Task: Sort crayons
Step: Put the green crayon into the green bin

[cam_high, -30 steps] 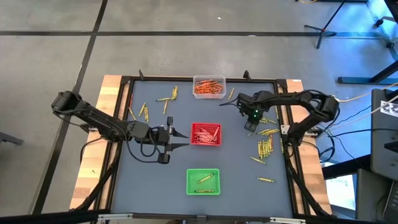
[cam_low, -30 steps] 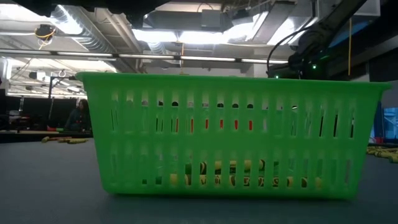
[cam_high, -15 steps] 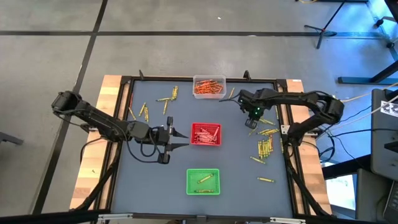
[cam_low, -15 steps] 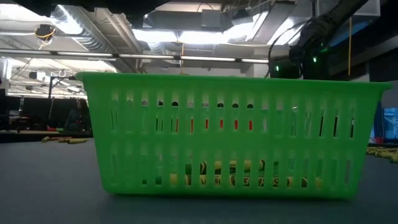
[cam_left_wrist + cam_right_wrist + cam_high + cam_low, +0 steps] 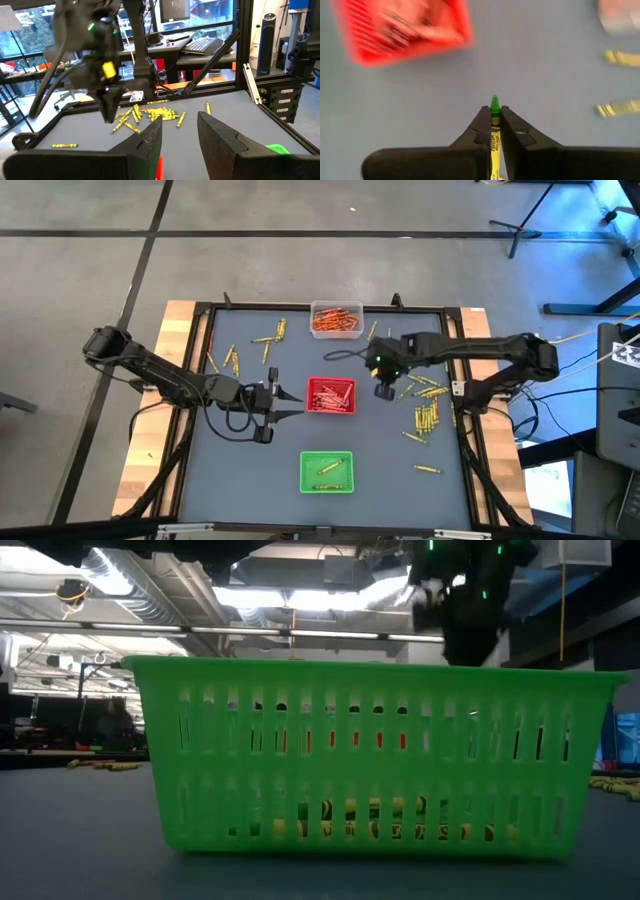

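Note:
My right gripper (image 5: pixel 383 391) hangs over the table just right of the red tray (image 5: pixel 331 396), shut on a green-tipped crayon in a yellow wrapper (image 5: pixel 494 125). It also shows above the green tray (image 5: pixel 380 755) in the low view. My left gripper (image 5: pixel 296 403) stays level at the red tray's left side. Its fingers (image 5: pixel 150 142) stand apart, with a sliver of red low between them. It does not touch the tray. Red crayons fill the red tray. A few yellow-green crayons lie in the green tray (image 5: pixel 327 471). My right gripper pinches the crayon's wrapped shaft (image 5: pixel 494 131) between its two fingertips. The crayon lies along the fingers, and its green tip (image 5: pixel 494 103) sticks out past their ends. The fingers point steeply down, and the crayon is lifted clear of the table.
A clear tray of orange crayons (image 5: pixel 336 320) stands at the far edge. Loose yellow-green crayons lie scattered at the right (image 5: pixel 425 415) and at the far left (image 5: pixel 265 340). One crayon lies alone near the right front (image 5: pixel 428 469).
My right gripper has risen from the loose crayons at the table's right. It has swung toward the left, up beside the red tray, mostly in the last half second. My left gripper has kept still.

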You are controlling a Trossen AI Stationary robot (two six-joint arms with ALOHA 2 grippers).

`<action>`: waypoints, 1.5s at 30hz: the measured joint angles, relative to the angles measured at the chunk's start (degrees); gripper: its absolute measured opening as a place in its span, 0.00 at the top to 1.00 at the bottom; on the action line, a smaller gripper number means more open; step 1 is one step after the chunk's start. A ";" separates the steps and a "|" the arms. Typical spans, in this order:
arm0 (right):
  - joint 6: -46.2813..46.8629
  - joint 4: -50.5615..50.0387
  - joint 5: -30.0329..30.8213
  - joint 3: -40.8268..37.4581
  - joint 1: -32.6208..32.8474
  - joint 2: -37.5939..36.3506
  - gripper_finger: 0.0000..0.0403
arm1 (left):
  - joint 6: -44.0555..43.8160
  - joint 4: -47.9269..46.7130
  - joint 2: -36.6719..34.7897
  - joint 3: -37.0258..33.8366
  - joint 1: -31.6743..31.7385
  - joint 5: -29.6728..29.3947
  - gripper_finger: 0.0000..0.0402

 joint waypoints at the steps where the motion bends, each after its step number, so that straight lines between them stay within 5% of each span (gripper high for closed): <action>1: 0.41 1.31 -0.56 0.69 1.83 0.00 0.97 | 0.00 0.00 -0.02 0.00 -0.02 0.01 0.73; 21: 7.96 39.66 -6.70 1.87 28.61 10.64 0.96 | 0.02 0.11 0.00 0.00 -0.02 -0.02 0.73; 40: 12.94 50.93 -7.54 1.91 32.66 20.70 0.94 | 0.00 0.24 0.00 0.00 -0.02 -0.01 0.73; 45: 14.00 50.90 -6.07 1.91 32.66 21.86 0.83 | -0.02 0.24 0.00 0.00 -0.02 -0.01 0.73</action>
